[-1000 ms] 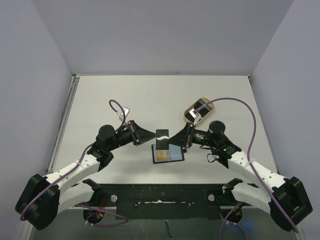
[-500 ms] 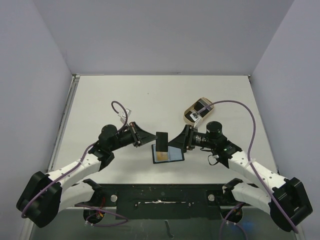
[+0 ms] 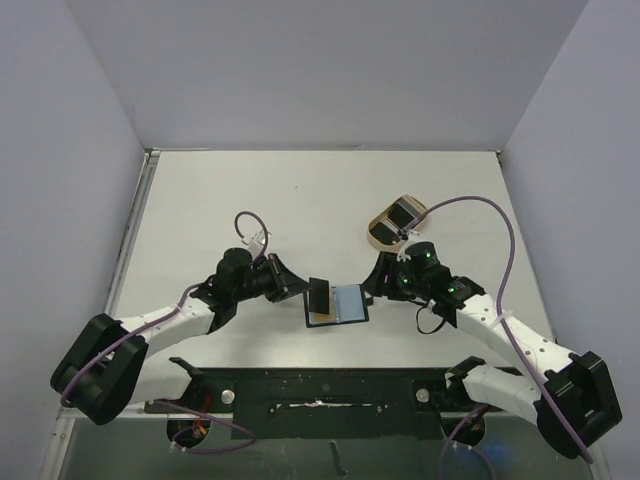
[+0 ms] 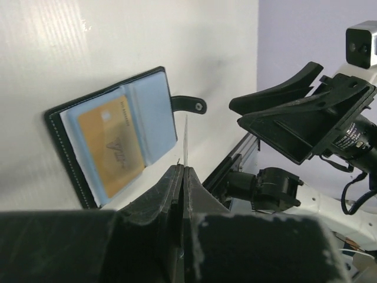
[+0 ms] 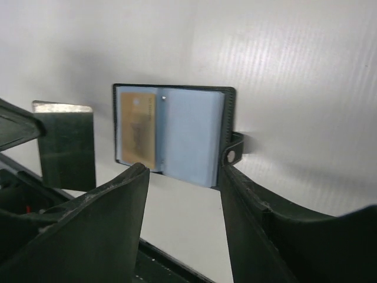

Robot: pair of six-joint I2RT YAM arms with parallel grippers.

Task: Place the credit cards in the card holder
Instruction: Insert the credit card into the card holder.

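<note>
A dark, thin rectangular card (image 4: 185, 137) is tilted, broad face up, above the counter, pinched at its left edge by the left fingers (image 4: 181, 177), which are closed tight on it. It hangs just over the left half of the black bifold card holder (image 4: 154, 106). The holder lies open and flat on the white counter (image 3: 300, 200) between the two arms, bluish-grey panels up and its snap-strap tab pointing right. A tan-gold card (image 4: 112, 140) already sits in the left panel. The right fingers (image 3: 376, 276) stand partly spread and hold nothing, hovering just right of the holder's tab. Farther back on the right lies a beige oval tray (image 3: 378, 236) with something dark in it.

The grip looks like the main risk: held by one edge only, the dark card could pivot or slip as its free edge meets a pocket. Nothing pins the holder, so a push may slide it across the counter instead of seating the card. Aiming at the occupied left panel could jam it against the tan-gold card.

A second ago both sets of fingers met at the dark card, held higher and farther back. Since then the right pair has let go and drawn back, and the left has brought the card down toward the holder.
</note>
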